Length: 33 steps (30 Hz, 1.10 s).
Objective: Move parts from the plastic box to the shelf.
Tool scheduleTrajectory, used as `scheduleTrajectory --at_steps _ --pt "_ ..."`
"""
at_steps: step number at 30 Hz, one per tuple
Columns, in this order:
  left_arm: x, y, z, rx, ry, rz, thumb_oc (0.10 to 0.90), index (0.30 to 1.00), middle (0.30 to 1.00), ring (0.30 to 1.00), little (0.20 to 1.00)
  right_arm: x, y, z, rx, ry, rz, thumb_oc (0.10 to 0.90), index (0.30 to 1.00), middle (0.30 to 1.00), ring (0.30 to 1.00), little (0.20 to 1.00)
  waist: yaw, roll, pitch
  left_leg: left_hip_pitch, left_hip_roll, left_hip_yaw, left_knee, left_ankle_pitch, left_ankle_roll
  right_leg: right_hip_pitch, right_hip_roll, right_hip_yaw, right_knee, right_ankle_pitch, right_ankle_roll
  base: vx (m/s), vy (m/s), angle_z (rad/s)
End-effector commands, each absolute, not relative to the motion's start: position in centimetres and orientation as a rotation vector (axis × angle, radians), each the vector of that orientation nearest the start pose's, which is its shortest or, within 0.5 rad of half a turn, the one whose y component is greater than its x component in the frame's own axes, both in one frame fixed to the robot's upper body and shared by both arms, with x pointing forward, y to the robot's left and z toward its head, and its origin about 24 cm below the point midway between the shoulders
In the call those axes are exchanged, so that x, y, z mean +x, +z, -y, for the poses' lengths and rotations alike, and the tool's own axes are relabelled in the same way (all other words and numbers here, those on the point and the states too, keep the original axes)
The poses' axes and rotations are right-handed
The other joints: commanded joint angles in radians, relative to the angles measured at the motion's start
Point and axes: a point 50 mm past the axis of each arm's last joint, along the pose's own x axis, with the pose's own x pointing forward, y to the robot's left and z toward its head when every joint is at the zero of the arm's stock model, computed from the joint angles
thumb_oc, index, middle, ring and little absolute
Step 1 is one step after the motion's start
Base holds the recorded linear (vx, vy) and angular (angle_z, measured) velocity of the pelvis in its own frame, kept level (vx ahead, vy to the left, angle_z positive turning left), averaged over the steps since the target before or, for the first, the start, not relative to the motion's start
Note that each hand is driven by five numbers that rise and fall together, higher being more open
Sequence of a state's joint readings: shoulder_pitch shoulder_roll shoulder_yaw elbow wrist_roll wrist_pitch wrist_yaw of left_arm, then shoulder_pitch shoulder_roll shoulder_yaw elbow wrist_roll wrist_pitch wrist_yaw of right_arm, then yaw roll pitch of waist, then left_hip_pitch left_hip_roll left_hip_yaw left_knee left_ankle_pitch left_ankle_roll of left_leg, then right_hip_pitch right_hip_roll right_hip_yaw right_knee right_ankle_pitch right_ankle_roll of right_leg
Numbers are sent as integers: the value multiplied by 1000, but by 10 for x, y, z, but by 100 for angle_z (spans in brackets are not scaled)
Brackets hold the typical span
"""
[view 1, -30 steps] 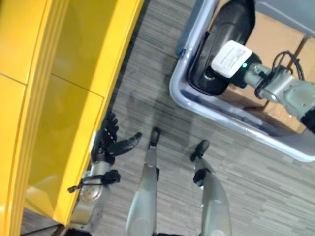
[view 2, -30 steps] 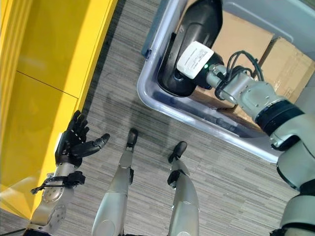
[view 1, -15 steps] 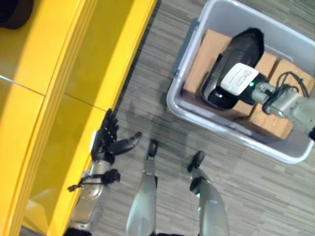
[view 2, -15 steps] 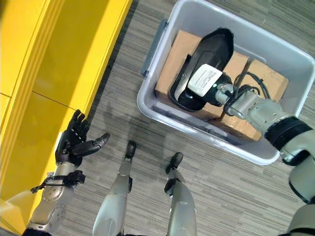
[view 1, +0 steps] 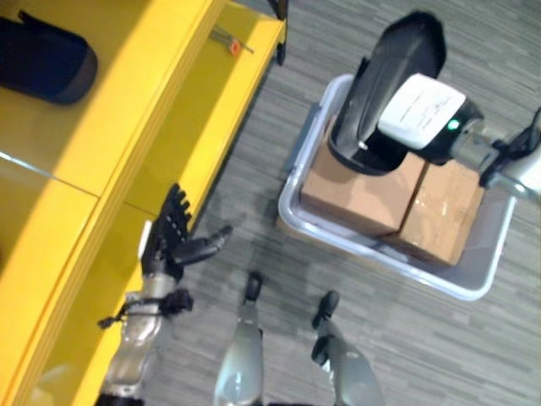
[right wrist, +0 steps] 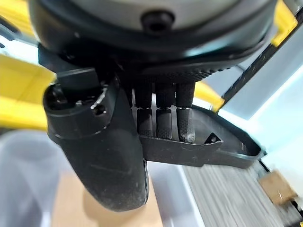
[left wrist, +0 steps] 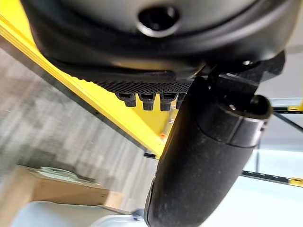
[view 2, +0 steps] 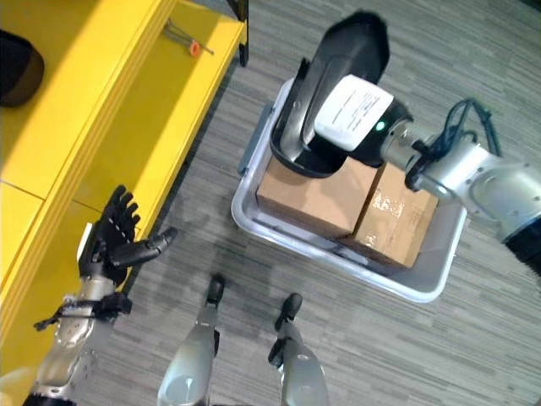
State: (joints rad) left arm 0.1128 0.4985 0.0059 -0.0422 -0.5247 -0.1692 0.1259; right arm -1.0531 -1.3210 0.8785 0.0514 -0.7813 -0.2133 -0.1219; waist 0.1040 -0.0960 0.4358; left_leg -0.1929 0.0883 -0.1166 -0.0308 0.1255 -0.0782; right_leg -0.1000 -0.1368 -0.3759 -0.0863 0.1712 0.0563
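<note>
A long black moulded part point(view 1: 379, 93) hangs tilted above the grey plastic box point(view 1: 292, 216), clear of what lies inside. My right hand point(view 1: 423, 108), its white cover facing up, is shut on this part; in the right wrist view its fingers point(right wrist: 163, 120) curl round the part's black edge point(right wrist: 208, 142). The yellow shelf point(view 1: 127, 101) runs along the left, with another dark part point(view 1: 42, 59) lying on it. My left hand point(view 1: 173, 245) hovers at the shelf's front edge, open and holding nothing, the thumb point(left wrist: 208, 156) standing out.
Two brown cardboard boxes point(view 1: 363, 190) point(view 1: 441, 211) sit inside the plastic box. A small tool with an orange tip point(view 1: 230, 44) lies at the shelf's far end. Grey striped floor point(view 1: 254, 169) separates shelf and box.
My right hand has lifted the black part off the cardboard boxes to above the plastic box. The camera has moved, showing more shelf. My left hand stays open by the shelf.
</note>
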Motion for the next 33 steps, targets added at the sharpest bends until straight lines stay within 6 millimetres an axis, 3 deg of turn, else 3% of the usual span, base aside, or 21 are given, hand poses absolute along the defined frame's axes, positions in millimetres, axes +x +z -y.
scheduleTrajectory --at_steps 1,8,14,18,27,33 --pt "227 90 -244 82 41 220 900 1000 1000 1000 1000 314 293 207 -2161 100 797 400 300 300 300 300 -11 -16 -194 97 68 38 -56 -64 -32 -10 -82 53 77 -57 123 57 51 -12" --pt "229 100 -235 186 -44 259 900 1000 1000 1000 1000 318 282 206 -2126 156 753 400 300 300 300 300 -21 -23 -275 132 66 59 -56 -81 -31 41 -80 59 26 -38 133 30 54 -6" --pt "238 142 -207 455 -170 488 900 1000 1000 1000 1000 339 264 185 -2097 261 721 400 300 300 300 300 -39 -33 -351 186 59 95 -56 -111 -19 82 -86 93 3 -23 143 40 71 -15" --pt "241 151 -196 501 -197 551 900 1000 1000 1000 1000 344 258 179 -2091 290 720 400 300 300 300 300 -44 -38 -361 206 59 102 -56 -120 -15 94 -87 103 7 -27 145 27 21 -11" --pt "240 185 -166 802 -251 825 900 1000 1000 1000 1000 347 254 157 -2089 365 783 400 300 300 300 300 -62 -50 -393 235 65 120 -56 -132 -16 114 -84 121 10 -35 149 13 10 -9" --pt "241 190 -152 936 -288 918 900 1000 1000 1000 1000 345 257 147 -2096 380 837 400 300 300 300 300 -72 -55 -400 233 67 124 -56 -131 -19 113 -81 123 5 -31 149 0 0 0"
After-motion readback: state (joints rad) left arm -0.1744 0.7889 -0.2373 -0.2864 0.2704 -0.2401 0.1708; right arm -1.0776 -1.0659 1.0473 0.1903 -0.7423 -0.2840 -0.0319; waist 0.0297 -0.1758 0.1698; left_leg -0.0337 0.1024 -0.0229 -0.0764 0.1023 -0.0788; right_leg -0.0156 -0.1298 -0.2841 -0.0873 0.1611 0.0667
